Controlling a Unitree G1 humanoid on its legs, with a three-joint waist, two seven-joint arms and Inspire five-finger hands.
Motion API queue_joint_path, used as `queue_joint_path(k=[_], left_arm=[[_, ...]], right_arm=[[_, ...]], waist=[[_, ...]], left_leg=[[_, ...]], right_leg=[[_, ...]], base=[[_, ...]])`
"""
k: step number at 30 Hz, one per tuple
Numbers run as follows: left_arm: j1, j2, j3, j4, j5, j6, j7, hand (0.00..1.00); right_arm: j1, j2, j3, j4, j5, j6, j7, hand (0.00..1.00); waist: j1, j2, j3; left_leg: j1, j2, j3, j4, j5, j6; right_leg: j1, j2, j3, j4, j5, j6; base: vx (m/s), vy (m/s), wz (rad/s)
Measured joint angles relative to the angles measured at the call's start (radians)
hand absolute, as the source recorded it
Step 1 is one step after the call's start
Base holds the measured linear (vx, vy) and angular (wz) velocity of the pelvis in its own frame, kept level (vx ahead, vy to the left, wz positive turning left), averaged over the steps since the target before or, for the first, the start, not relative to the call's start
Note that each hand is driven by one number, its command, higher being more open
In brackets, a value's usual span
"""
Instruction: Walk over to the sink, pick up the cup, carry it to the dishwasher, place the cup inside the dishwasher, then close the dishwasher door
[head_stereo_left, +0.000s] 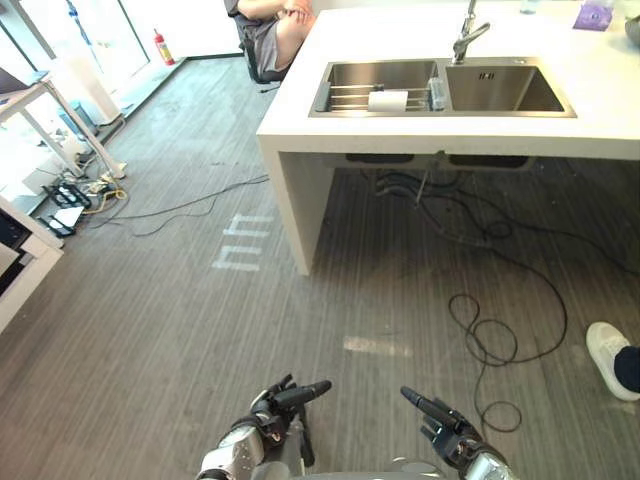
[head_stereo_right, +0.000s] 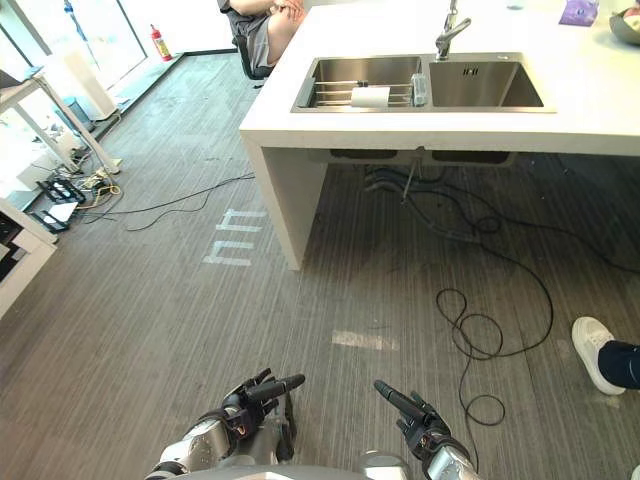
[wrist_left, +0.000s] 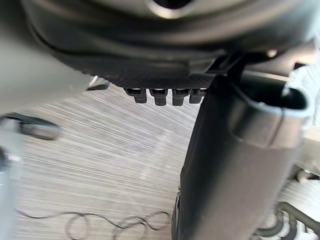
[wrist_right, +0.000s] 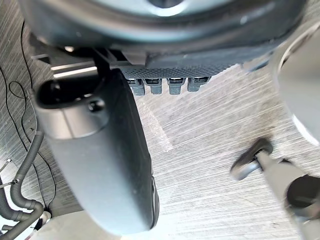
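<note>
Facing counter (head_stereo_left: 600, 95) across grey floor (head_stereo_left: 150, 330), left robot hand (head_stereo_left: 275, 405) and right robot hand (head_stereo_left: 445, 428) hang slack, empty.

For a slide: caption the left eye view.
Left hand and right hand empty; ahead, a white cup lies in the steel sink.

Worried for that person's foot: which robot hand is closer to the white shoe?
Right. The white shoe lies rightward of the right hand; the left hand sits farther left again.
</note>
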Motion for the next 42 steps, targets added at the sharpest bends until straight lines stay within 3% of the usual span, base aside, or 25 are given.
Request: queue_joint_path(k=[1, 3, 5, 6, 7, 8, 9, 10, 11, 12, 13, 14, 16, 17, 19, 20, 21, 22, 24, 25, 26, 35, 38, 42], left_arm=[[-0.007, 0.002, -0.006, 0.001, -0.003, 0.002, 0.005, 1.00], [-0.014, 0.004, -0.006, 0.001, -0.016, -0.001, 0.009, 1.00], [-0.012, 0.011, -0.005, 0.002, -0.026, -0.002, 0.009, 1.00], [-0.002, 0.021, -0.005, 0.003, -0.037, -0.001, 0.012, 1.00], [0.010, 0.031, -0.005, 0.005, -0.041, -0.001, 0.016, 1.00], [0.016, 0.034, -0.005, 0.006, -0.041, -0.001, 0.016, 1.00], [0.031, 0.037, -0.004, 0.006, -0.041, -0.009, 0.017, 1.00], [0.045, 0.036, -0.005, 0.005, -0.040, -0.020, 0.025, 1.00], [0.050, 0.034, -0.005, 0.003, -0.040, -0.024, 0.031, 1.00], [0.055, 0.030, -0.006, -0.002, -0.042, -0.032, 0.047, 1.00], [0.055, 0.034, -0.006, -0.010, -0.048, -0.049, 0.075, 1.00], [0.058, 0.040, -0.006, -0.025, -0.059, -0.060, 0.094, 1.00], [0.053, 0.044, -0.005, -0.029, -0.061, -0.090, 0.125, 1.00], [0.051, 0.048, -0.005, -0.028, -0.061, -0.110, 0.143, 1.00], [0.052, 0.052, -0.003, -0.023, -0.060, -0.118, 0.157, 1.00], [0.060, 0.057, 0.002, -0.022, -0.060, -0.119, 0.158, 1.00], [0.064, 0.062, 0.008, -0.021, -0.060, -0.118, 0.158, 1.00], [0.067, 0.053, 0.020, -0.010, -0.060, -0.114, 0.157, 1.00], [0.085, 0.041, 0.028, -0.011, -0.060, -0.111, 0.149, 1.00], [0.093, 0.043, 0.044, -0.009, -0.059, -0.110, 0.148, 1.00], [0.075, 0.047, 0.052, 0.062, -0.059, -0.139, 0.135, 1.00], [0.072, 0.046, 0.012, -0.010, -0.062, -0.119, 0.142, 1.00], [0.046, 0.043, -0.045, -0.155, -0.065, -0.099, 0.140, 1.00], [-0.074, 0.050, -0.077, -0.391, -0.081, -0.061, 0.131, 1.00]], right_arm=[[-0.002, -0.002, 0.010, 0.004, 0.000, -0.002, 0.006, 1.00], [-0.004, -0.003, 0.020, 0.028, -0.001, -0.002, 0.017, 1.00], [-0.003, 0.004, 0.032, 0.061, -0.002, -0.002, 0.023, 1.00], [-0.001, 0.001, 0.028, 0.078, -0.002, 0.000, 0.025, 1.00], [-0.004, 0.003, 0.029, 0.098, -0.002, 0.007, 0.024, 1.00], [-0.004, 0.005, 0.028, 0.107, -0.001, 0.007, 0.023, 1.00], [-0.004, 0.006, 0.022, 0.111, 0.000, -0.005, 0.018, 1.00], [-0.013, 0.005, 0.007, 0.109, 0.000, -0.009, 0.010, 1.00], [-0.018, 0.003, 0.006, 0.108, 0.000, -0.012, 0.004, 1.00], [-0.026, 0.003, 0.001, 0.110, 0.001, -0.014, -0.005, 1.00], [-0.047, 0.005, -0.003, 0.114, 0.003, -0.015, -0.018, 1.00], [-0.056, 0.005, -0.004, 0.118, 0.003, -0.015, -0.033, 1.00], [-0.058, 0.005, -0.013, 0.126, 0.013, -0.019, -0.040, 1.00], [-0.052, 0.009, -0.026, 0.129, 0.029, -0.032, -0.042, 1.00], [-0.041, 0.017, -0.053, 0.131, 0.030, -0.057, -0.050, 1.00], [-0.030, 0.021, -0.068, 0.135, 0.031, -0.059, -0.056, 1.00], [-0.022, 0.027, -0.072, 0.143, 0.031, -0.059, -0.061, 1.00], [-0.002, 0.036, -0.077, 0.162, 0.032, -0.059, -0.073, 1.00], [0.006, 0.033, -0.093, 0.182, 0.058, -0.065, -0.079, 1.00], [0.006, 0.047, -0.106, 0.183, 0.071, -0.073, -0.078, 1.00], [0.090, 0.061, -0.050, 0.148, 0.102, -0.064, 0.003, 1.00], [0.087, 0.061, -0.052, 0.142, 0.103, -0.063, 0.004, 1.00], [0.100, 0.070, -0.076, 0.123, 0.106, -0.064, 0.002, 1.00], [0.151, 0.103, -0.151, 0.109, 0.112, -0.063, 0.001, 1.00]], waist=[[-0.002, -0.012, 0.007], [-0.001, -0.018, 0.011], [0.000, -0.021, 0.010], [0.003, -0.042, -0.001], [0.003, -0.078, -0.020], [0.004, -0.093, -0.027], [0.005, -0.111, -0.036], [0.002, -0.116, -0.038], [0.001, -0.114, -0.038], [0.001, -0.112, -0.037], [0.003, -0.104, -0.033], [0.007, -0.097, -0.028], [0.015, -0.079, -0.018], [0.028, -0.080, -0.016], [0.029, -0.082, -0.015], [0.029, -0.105, -0.011], [0.028, -0.118, -0.001], [0.022, -0.113, 0.010], [0.027, -0.072, 0.005], [0.027, -0.067, 0.004], [0.053, -0.110, -0.050], [0.034, -0.118, -0.055], [0.010, -0.119, -0.057], [-0.026, -0.117, -0.083]], left_leg=[[0.002, -0.015, 0.009, 0.009, 0.029, 0.028], [-0.016, -0.039, -0.001, 0.049, 0.031, 0.032], [-0.013, -0.051, 0.001, 0.081, 0.029, 0.069], [0.006, -0.072, 0.021, 0.073, 0.010, 0.107], [0.032, -0.109, 0.041, 0.046, 0.000, 0.122], [0.047, -0.127, 0.054, 0.032, -0.003, 0.126], [0.077, -0.155, 0.069, 0.015, -0.011, 0.141], [0.116, -0.170, 0.074, -0.002, -0.024, 0.151], [0.139, -0.171, 0.074, -0.008, -0.030, 0.156], [0.166, -0.168, 0.074, -0.015, -0.035, 0.160], [0.207, -0.150, 0.073, -0.034, -0.035, 0.161], [0.226, -0.134, 0.073, -0.042, -0.036, 0.160], [0.255, -0.097, 0.069, -0.048, -0.050, 0.136], [0.272, -0.076, 0.070, -0.053, -0.077, 0.099], [0.285, -0.065, 0.062, -0.053, -0.094, 0.074], [0.302, -0.070, 0.049, -0.051, -0.106, 0.035], [0.318, -0.077, 0.041, -0.051, -0.108, 0.018], [0.337, -0.064, 0.006, -0.055, -0.103, -0.014], [0.331, -0.022, -0.047, -0.053, -0.111, -0.037], [0.329, 0.015, -0.064, -0.051, -0.117, -0.045], [0.270, -0.016, -0.112, 0.024, -0.170, -0.017], [0.301, -0.039, -0.089, -0.032, -0.154, -0.007], [0.346, -0.067, -0.078, -0.094, -0.135, 0.003], [0.381, -0.092, -0.095, -0.164, -0.129, 0.009]], right_leg=[[-0.003, -0.026, 0.017, 0.016, -0.021, 0.018], [-0.024, -0.050, 0.030, 0.055, -0.028, 0.029], [-0.058, -0.072, 0.033, 0.152, -0.033, 0.037], [-0.112, -0.105, 0.037, 0.280, -0.053, 0.071], [-0.186, -0.162, 0.042, 0.430, -0.062, 0.113], [-0.221, -0.189, 0.048, 0.504, -0.052, 0.142], [-0.283, -0.238, 0.051, 0.636, -0.004, 0.221], [-0.327, -0.270, 0.051, 0.744, 0.088, 0.263], [-0.346, -0.281, 0.049, 0.796, 0.110, 0.262], [-0.372, -0.291, 0.039, 0.849, 0.078, 0.243], [-0.396, -0.296, -0.030, 0.839, -0.021, 0.203], [-0.402, -0.292, -0.081, 0.775, -0.055, 0.185], [-0.406, -0.277, -0.152, 0.615, -0.067, 0.169], [-0.426, -0.287, -0.181, 0.444, -0.044, 0.167], [-0.443, -0.316, -0.172, 0.259, 0.050, 0.159], [-0.440, -0.338, -0.153, 0.181, 0.133, 0.146], [-0.430, -0.348, -0.149, 0.179, 0.198, 0.150], [-0.417, -0.338, -0.156, 0.211, 0.237, 0.156], [-0.416, -0.289, -0.180, 0.232, 0.194, 0.136], [-0.413, -0.251, -0.195, 0.237, 0.172, 0.121], [-0.306, -0.229, -0.205, 0.010, 0.311, 0.162], [-0.330, -0.251, -0.185, 0.038, 0.297, 0.169], [-0.338, -0.281, -0.171, 0.083, 0.265, 0.173], [-0.357, -0.319, -0.173, 0.175, 0.180, 0.188]], base=[[0.31, 0.217, -0.38], [0.32, 0.179, -0.25], [0.31, 0.195, -0.17], [0.37, 0.201, -0.17], [0.36, 0.180, -0.19], [0.37, 0.153, -0.17], [0.30, 0.128, -0.20], [0.30, 0.128, -0.17], [0.25, 0.094, -0.10], [0.26, 0.058, -0.02], [0.27, 0.019, -0.04], [0.23, -0.012, -0.04], [0.13, -0.099, -0.13], [0.12, -0.179, -0.16], [0.15, -0.278, 0.01], [0.17, -0.315, 0.20], [0.20, -0.370, 0.42], [0.18, -0.317, 0.38], [0.21, -0.319, 0.17], [0.14, -0.217, -0.02], [0.06, -0.115, -0.03], [0.00, 0.005, -0.05], [0.02, 0.035, -0.03], [0.09, 0.010, 0.19]])
